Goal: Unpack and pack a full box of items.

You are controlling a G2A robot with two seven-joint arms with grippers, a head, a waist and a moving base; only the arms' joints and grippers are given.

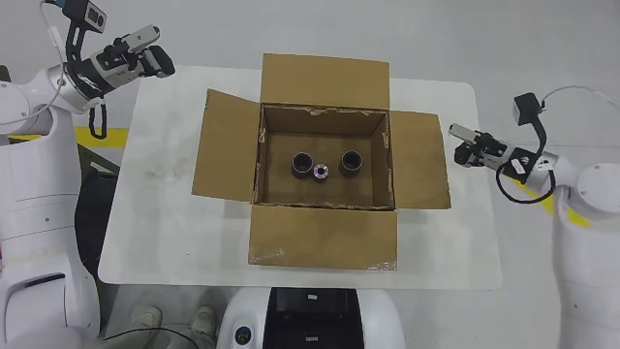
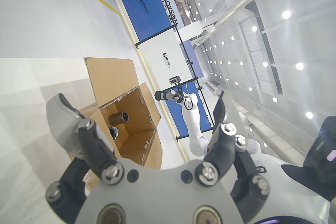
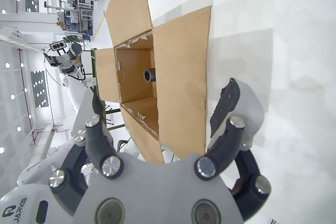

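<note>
Indoors, open box (image 1: 325, 238) on white table (image 1: 155, 208)

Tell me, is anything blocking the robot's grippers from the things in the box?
Nothing covers them: the box is open. Only its walls stand between the cylinders and the left gripper and right gripper, so reaching in from above looks clear.

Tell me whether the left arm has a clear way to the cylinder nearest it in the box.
Probably yes: the box stands open, the left gripper is open and empty, and nothing covers that cylinder, though a small ring sits close beside it.
</note>
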